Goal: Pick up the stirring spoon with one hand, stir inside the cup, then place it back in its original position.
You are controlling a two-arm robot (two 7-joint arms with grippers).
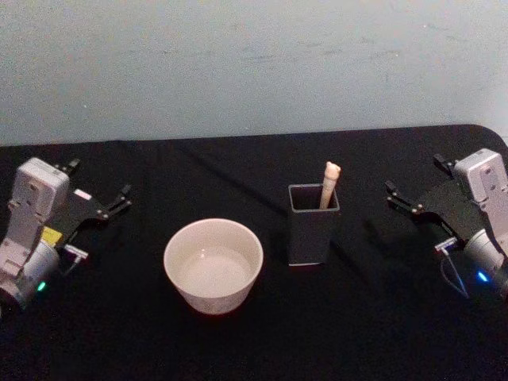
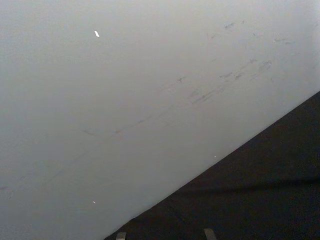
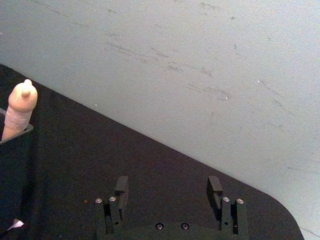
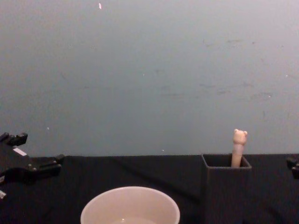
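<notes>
Cup (image 1: pixel 208 302), cream and round, sits nearest, at the front of a black tabletop (image 1: pixel 381 317). At its 2 o'clock, close but not touching, stands a dark square holder (image 1: pixel 312 230). The spoon (image 1: pixel 329 184) is in that holder, standing nearly upright against its far right corner. The bear-head end of the handle pokes above the rim; the stem and bowl are hidden inside.

From the right claw (image 1: pixel 413 175), the spoon lies at 9 o'clock with bare tabletop between them. That makes it the nearer arm, likely the one to reach. It would need to close on the exposed handle and lift straight up along the spoon's long axis. This claw is spread wide, holding nothing and touching nothing.

The left claw (image 1: pixel 101 181) is parked at the cup's 10 o'clock, farther from the spoon, also spread wide and empty.
</notes>
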